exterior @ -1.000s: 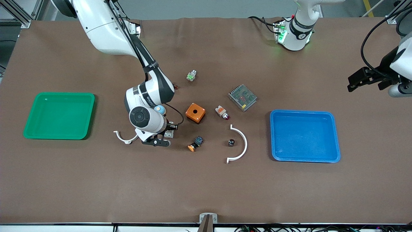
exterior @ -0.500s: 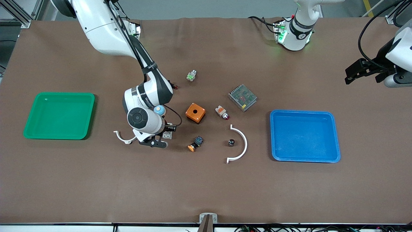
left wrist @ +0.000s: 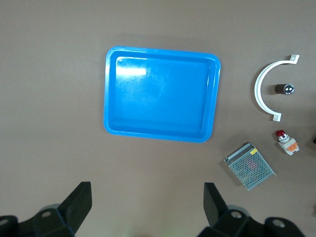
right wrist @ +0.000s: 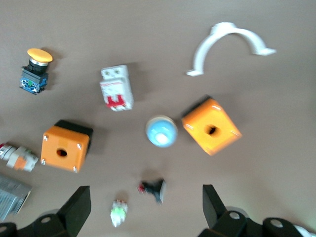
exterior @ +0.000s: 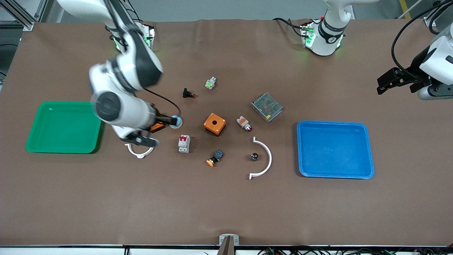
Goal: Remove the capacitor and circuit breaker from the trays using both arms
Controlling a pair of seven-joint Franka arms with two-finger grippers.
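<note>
The breaker (exterior: 184, 143), a light-grey block with red levers, lies free on the table; it also shows in the right wrist view (right wrist: 117, 88). The capacitor (exterior: 254, 156), a tiny black cylinder with a silver top, stands inside a white half ring (exterior: 263, 159) and shows in the left wrist view (left wrist: 285, 89). My right gripper (exterior: 141, 140) is open and empty (right wrist: 145, 200), raised over a white clamp (exterior: 139, 151) between the green tray and the breaker. My left gripper (exterior: 389, 80) is open and empty (left wrist: 147, 197), high at the left arm's end of the table.
A green tray (exterior: 46, 148) lies at the right arm's end, a blue tray (exterior: 304, 170) at the left arm's end. Two orange boxes (exterior: 214, 124) (exterior: 156, 126), a blue round part (exterior: 175, 121), an orange-capped button (exterior: 214, 158), a red-tipped switch (exterior: 244, 123) and a metal supply box (exterior: 267, 106) lie mid-table.
My right gripper rose from the breaker and swung toward the green tray, leaving the breaker on the table. My left gripper drifted slightly.
</note>
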